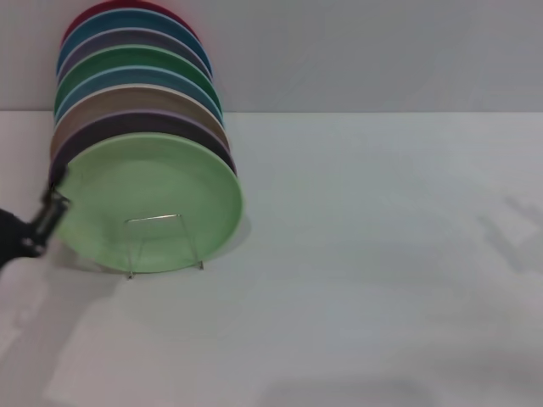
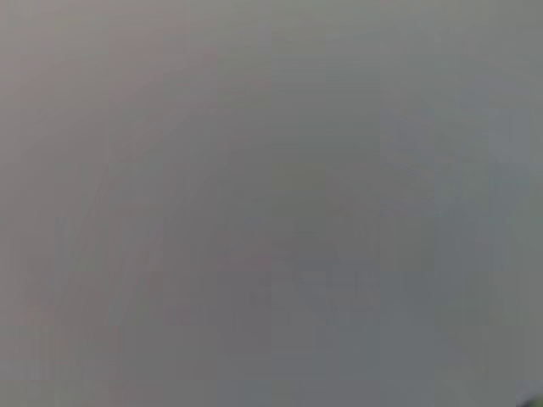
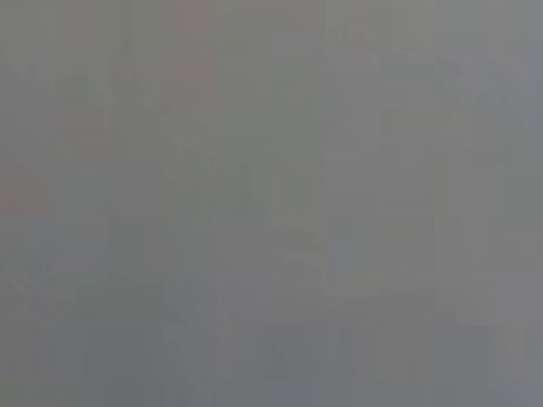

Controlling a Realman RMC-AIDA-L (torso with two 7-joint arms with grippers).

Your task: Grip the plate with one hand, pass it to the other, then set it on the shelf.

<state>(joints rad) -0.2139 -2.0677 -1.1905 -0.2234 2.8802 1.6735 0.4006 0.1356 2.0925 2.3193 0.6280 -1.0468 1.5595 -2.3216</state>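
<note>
One row of upright plates stood on a white table [image 1: 382, 280], seen from the head camera. The mint-green plate [image 1: 157, 203] stood at the front of the row, its face turned toward the camera, tilted slightly back against the plates behind it. It rested in the shelf [image 1: 164, 242], a thin-wire rack whose front loop crossed the lower part of the plate's face and whose feet sat on the table.

Behind it, in order toward the back wall, stood a dark purple plate [image 1: 140, 123], a tan plate [image 1: 136, 97], a blue-rimmed plate [image 1: 127, 78], a darker green plate [image 1: 127, 59], a lilac-grey plate [image 1: 119, 41], a blue plate [image 1: 119, 21] and a red plate [image 1: 110, 7].

The left gripper [image 1: 49, 216] was at the left edge of the view, a black shape with its tip at the mint-green plate's left rim. Whether it was clamped on the rim or only beside it could not be told.

The right arm was out of the head view. Both wrist views showed only a featureless grey field.
</note>
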